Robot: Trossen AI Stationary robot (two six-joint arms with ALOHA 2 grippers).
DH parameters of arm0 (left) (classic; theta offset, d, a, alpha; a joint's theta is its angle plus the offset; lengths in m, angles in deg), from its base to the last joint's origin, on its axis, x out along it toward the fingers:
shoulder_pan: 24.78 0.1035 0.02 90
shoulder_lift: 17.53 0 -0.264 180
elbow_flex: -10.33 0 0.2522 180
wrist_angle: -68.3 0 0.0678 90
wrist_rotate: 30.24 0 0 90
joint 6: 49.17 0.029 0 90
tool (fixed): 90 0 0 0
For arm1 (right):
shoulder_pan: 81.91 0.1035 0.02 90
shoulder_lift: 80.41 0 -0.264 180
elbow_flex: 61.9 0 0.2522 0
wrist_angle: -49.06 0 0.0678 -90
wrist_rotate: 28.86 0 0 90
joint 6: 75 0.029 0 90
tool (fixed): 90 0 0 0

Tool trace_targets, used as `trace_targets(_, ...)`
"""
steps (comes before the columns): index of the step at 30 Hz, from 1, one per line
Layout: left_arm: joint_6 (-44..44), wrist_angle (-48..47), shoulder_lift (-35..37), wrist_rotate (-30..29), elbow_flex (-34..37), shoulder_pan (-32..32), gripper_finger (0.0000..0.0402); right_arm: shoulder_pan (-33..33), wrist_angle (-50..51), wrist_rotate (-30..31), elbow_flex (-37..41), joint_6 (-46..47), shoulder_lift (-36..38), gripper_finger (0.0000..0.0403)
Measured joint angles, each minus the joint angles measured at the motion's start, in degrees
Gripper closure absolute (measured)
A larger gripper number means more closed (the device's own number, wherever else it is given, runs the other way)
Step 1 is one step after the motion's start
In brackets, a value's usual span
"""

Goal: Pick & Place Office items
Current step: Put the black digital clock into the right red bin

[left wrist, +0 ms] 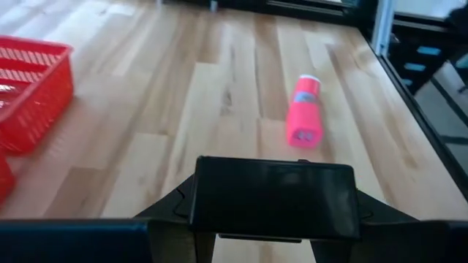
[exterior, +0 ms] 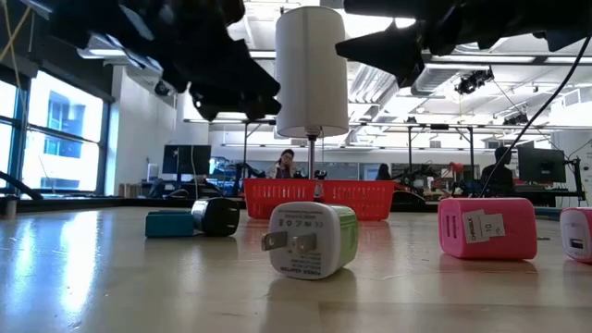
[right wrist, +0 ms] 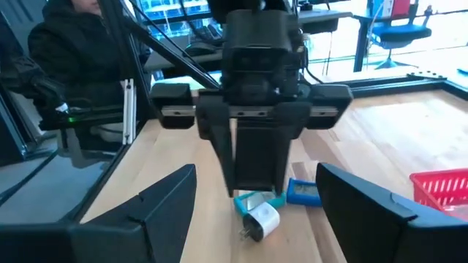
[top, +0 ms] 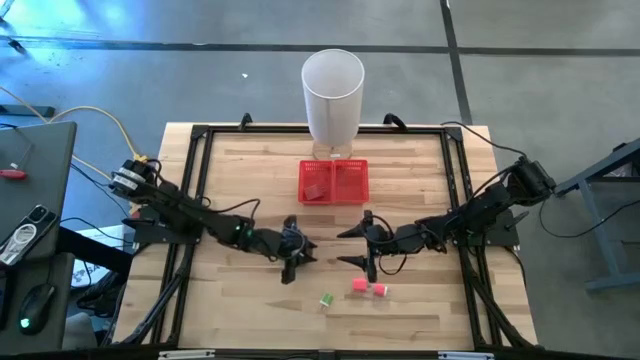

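My left gripper (top: 292, 255) hangs over the table's middle, shut on a dark block-like piece (left wrist: 274, 197). Below it, the right wrist view shows a teal-white piece (right wrist: 251, 199), a white plug piece (right wrist: 263, 219) and a blue piece (right wrist: 303, 192) lying on the wood. My right gripper (top: 360, 247) faces it from the right, open and holding nothing, with its fingers wide apart (right wrist: 256, 183). Nearer the front edge lie a green-white plug piece (top: 326, 299) and two pink pieces (top: 360, 286) (top: 379, 290). In the low view another dark piece (exterior: 217, 215) rests beside the blue one (exterior: 166, 223). My left gripper pinches the dark block between its two fingers, one on each of two opposite sides (right wrist: 256, 164). The fingers come slanting down from the table's left. The block is lifted clear of the table, and its lower end sticks out below the fingertips.
The red mesh tray (top: 334, 181) sits behind both grippers, and the tall white cylinder bin (top: 333, 95) stands at the far edge behind it. A black frame (top: 195, 160) rims the table. A person in a dark jacket (right wrist: 66, 58) sits beyond the left side.
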Motion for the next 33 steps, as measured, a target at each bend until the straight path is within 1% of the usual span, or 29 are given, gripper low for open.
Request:
trace_targets(5,0.3,1.8,0.0,0.1,-0.1,2.0,0.0256,-0.7,1.1,0.0,0.0,-3.4,0.0,0.0133)
trace_targets(11,2.2,4.2,0.0,3.4,-0.1,3.8,0.0256,-1.1,4.1,0.0,0.0,-5.1,0.0,0.0133)
trace_targets(17,13.9,7.4,0.0,3.2,-0.1,3.6,0.0256,-1.2,4.6,-0.9,0.0,0.2,0.0,0.0133)
trace_targets(21,21.5,11.8,0.0,1.7,-0.1,2.6,0.0256,-2.1,4.5,-4.1,0.0,6.2,0.0,0.0133)
trace_targets(27,34.7,18.2,0.0,-2.7,-0.1,0.2,0.0256,-4.1,4.1,-9.5,0.0,15.7,0.0,0.0133)
trace_targets(33,43.9,23.7,0.0,-4.5,-0.1,-1.6,0.0256,-5.3,1.8,-9.7,0.0,20.4,0.0,0.0133)
